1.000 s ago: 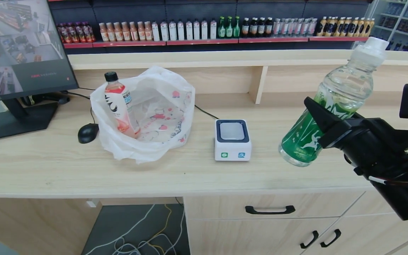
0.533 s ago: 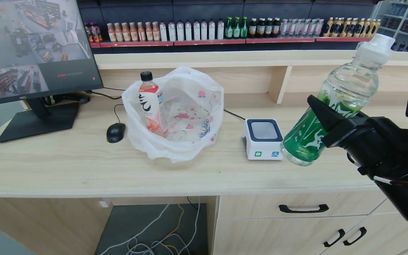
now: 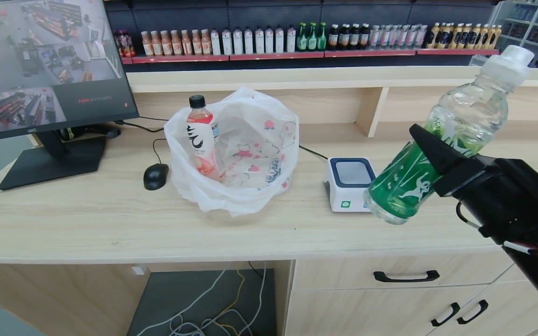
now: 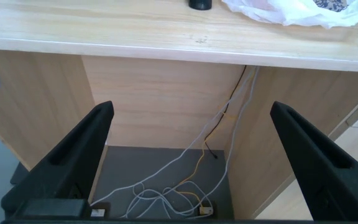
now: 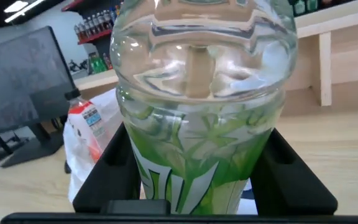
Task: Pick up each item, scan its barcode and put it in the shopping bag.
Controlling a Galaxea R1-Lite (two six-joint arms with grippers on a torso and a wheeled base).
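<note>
Right jaws: grip tilted green bottle (image 3: 404, 182), right of frame.
Left jaws: wide apart, facing counter (image 4: 135, 31) front.

Bright, even light, v. soft shadows

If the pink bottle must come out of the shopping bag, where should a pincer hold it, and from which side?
Probably at the shoulder of the pink bottle, just under its black cap, coming from above. It stands almost upright against the left wall of the shopping bag, whose plastic surrounds the body; only the top rises clear.
</note>
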